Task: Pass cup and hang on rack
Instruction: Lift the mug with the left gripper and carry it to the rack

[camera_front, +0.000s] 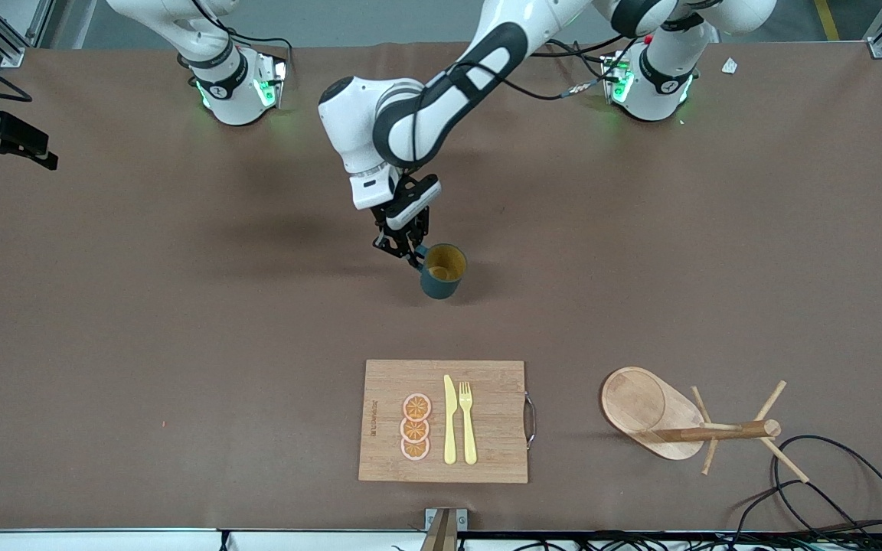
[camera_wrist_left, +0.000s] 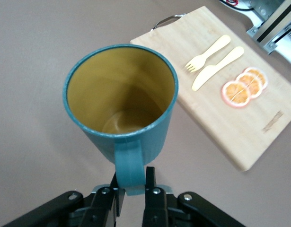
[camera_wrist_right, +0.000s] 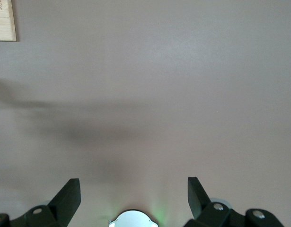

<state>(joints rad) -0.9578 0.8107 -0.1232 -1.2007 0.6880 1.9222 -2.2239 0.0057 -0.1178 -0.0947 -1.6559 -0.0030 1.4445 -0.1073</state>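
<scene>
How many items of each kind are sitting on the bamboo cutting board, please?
Orange slices: 3
Knife: 1
Fork: 1
Total on the cutting board: 5

Left claw (camera_front: 413, 259) grips the cup (camera_front: 442, 271) by its handle.

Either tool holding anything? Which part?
Left tool grips the dark teal mug with mustard-yellow inside by its side handle. Right tool open, empty.
</scene>
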